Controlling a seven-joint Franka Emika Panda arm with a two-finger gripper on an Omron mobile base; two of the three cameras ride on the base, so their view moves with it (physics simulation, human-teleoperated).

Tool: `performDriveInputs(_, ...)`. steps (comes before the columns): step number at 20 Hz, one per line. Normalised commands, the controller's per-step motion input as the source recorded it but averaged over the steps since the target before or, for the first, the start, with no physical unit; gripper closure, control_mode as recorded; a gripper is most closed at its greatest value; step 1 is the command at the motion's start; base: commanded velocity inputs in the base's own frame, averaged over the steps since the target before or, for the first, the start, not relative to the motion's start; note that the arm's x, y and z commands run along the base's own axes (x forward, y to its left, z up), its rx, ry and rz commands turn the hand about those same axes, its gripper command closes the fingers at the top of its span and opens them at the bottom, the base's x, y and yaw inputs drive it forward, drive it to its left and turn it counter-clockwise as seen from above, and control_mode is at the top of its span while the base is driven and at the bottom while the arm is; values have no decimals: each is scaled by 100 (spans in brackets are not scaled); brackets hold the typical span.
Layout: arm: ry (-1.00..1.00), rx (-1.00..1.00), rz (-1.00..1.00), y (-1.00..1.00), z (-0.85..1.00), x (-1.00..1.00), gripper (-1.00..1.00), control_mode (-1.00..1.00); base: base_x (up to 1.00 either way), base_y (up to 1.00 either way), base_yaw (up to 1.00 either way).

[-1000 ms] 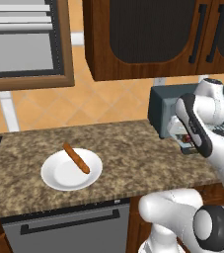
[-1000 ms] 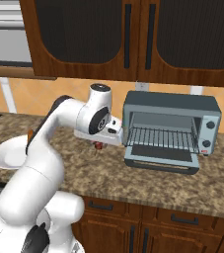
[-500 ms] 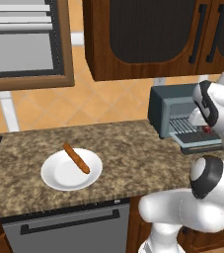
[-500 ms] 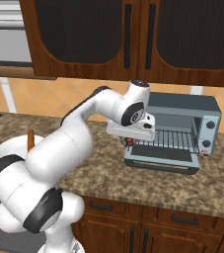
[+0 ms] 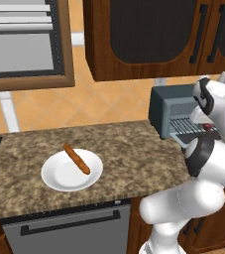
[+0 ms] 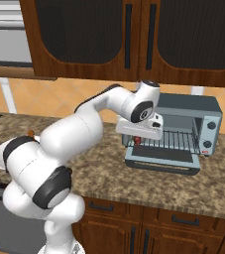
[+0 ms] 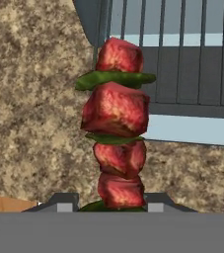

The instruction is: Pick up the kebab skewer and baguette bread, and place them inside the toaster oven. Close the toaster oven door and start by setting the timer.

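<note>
Claw: the gripper [image 7: 111, 205] is clamped on the lower end of the kebab skewer [image 7: 117, 123]; its two dark finger tips sit either side of the lowest meat chunk in the hand view.
Skewer: red meat cubes with green slices between them, held out in front of the hand, its far end past the front edge of the toaster oven's wire rack [image 6: 176, 142], at the rack's left end.
Toaster oven: the grey-blue toaster oven [image 6: 186, 130] stands on the counter under the cabinets, its door folded down flat, its cavity exposed, two dials on its right panel.
Baguette: the baguette bread [image 5: 77, 158] lies diagonally on the white plate [image 5: 57, 177], well apart from the oven, toward the left of the counter.
In the way: the arm's own wrist and forearm cover the left part of the oven mouth in the right base view; the hand sits at the left end of the rack.
Surface: a speckled brown granite countertop [image 5: 129, 149], with wooden drawers and doors below it.
Room: dark wooden cabinets [image 6: 134, 39] with dark panels hang above; an orange tiled wall runs behind; a wood-framed window [image 5: 25, 44] sits at the left; a grey appliance front with a bar handle [image 5: 69, 223] is under the plate.
</note>
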Motion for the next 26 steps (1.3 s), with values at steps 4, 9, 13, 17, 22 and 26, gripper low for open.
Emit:
performDriveInputs(4,0,0,0,1,-34,23,100,-100,0,0,0)
performDriveInputs(9,0,0,0,1,-20,41,100,-100,0,0,0)
performDriveInputs(13,0,0,0,8,-32,35,100,-100,0,0,0)
performDriveInputs(17,0,0,0,0,-16,53,100,-100,0,0,0)
performDriveInputs(22,0,0,0,0,-10,38,100,-100,0,0,0)
performDriveInputs(26,0,0,0,-1,-14,32,100,-100,0,0,0)
